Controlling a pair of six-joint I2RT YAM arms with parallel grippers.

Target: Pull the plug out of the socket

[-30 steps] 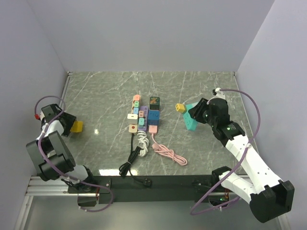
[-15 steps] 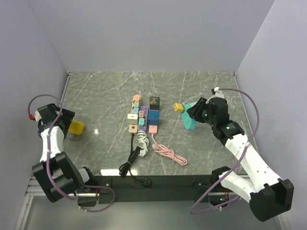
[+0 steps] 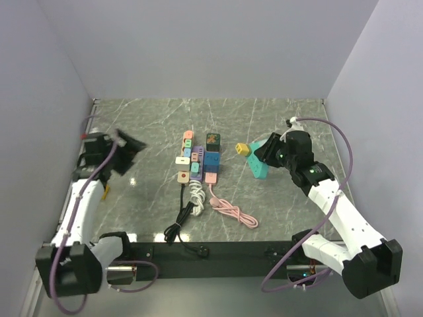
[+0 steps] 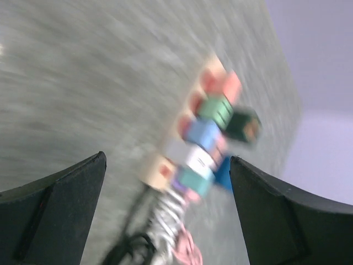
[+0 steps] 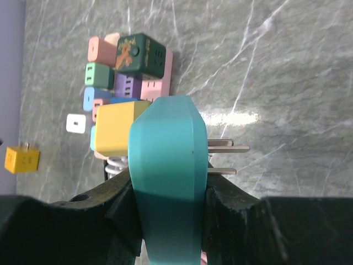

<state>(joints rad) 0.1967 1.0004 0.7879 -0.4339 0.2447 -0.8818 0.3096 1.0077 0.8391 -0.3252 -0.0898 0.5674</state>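
Note:
My right gripper (image 3: 266,157) is shut on a teal adapter socket (image 5: 165,182) and holds it above the table's right half. A yellow plug (image 5: 118,128) sits in the adapter's left side, and bare metal prongs (image 5: 226,149) stick out on its right. The adapter (image 3: 262,166) and yellow plug (image 3: 242,149) also show in the top view. My left gripper (image 3: 129,150) is open and empty, in the air left of the power strips. Its view is motion-blurred, and its fingers (image 4: 55,215) stand wide apart.
Three power strips (image 3: 186,158) (image 3: 211,162) carrying several coloured plugs lie mid-table, also seen blurred in the left wrist view (image 4: 209,143). Black (image 3: 178,221), white (image 3: 196,193) and pink (image 3: 230,212) cables trail toward the front edge. A loose yellow cube plug (image 5: 22,159) lies at the left.
My left arm has swung from the left wall toward the middle, leaving the yellow cube on the table. My right gripper has shifted slightly left with the adapter.

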